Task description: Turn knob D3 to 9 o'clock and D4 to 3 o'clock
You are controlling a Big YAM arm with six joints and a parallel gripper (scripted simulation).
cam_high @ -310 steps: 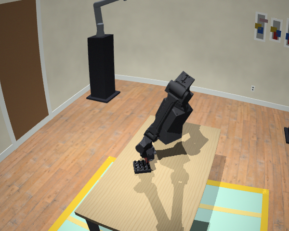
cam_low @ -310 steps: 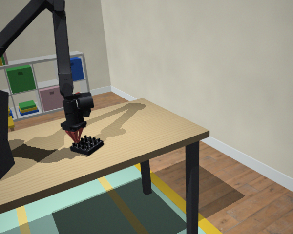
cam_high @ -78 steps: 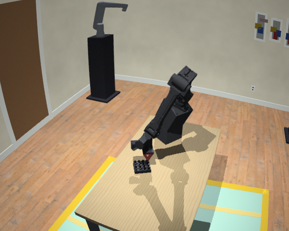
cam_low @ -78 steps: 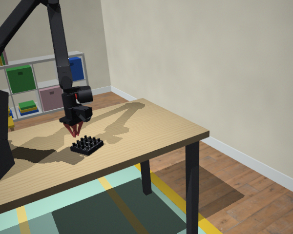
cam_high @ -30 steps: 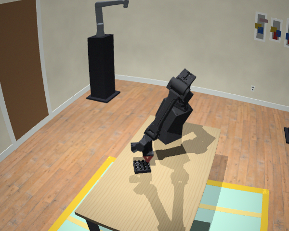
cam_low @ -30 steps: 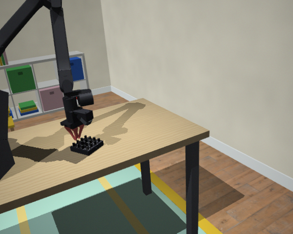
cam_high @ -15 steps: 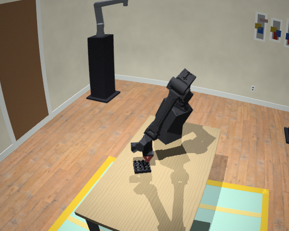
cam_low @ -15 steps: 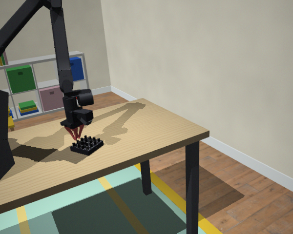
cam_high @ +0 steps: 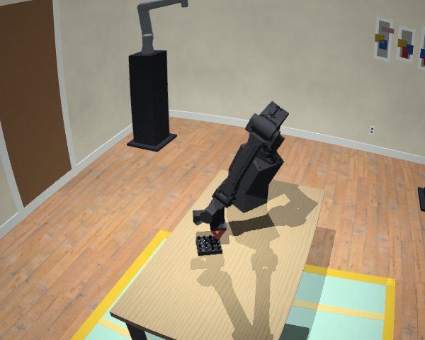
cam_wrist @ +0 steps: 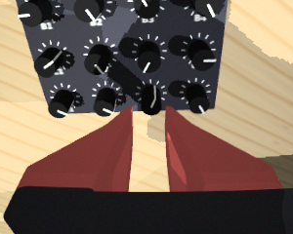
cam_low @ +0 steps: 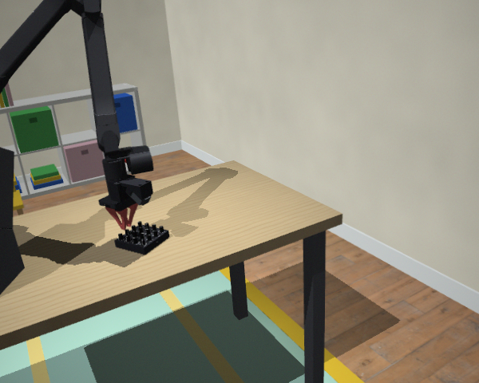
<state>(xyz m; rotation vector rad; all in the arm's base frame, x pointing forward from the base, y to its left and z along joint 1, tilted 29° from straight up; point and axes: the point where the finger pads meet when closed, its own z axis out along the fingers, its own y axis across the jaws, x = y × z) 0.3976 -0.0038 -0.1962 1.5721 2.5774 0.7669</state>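
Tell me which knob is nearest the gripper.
Knob D3, third from left in the wrist view's lowest row: it alone lies just ahead of the gripper.

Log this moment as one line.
tool part open, holding nothing | fingertips either side of knob D3 | knob box standing on table
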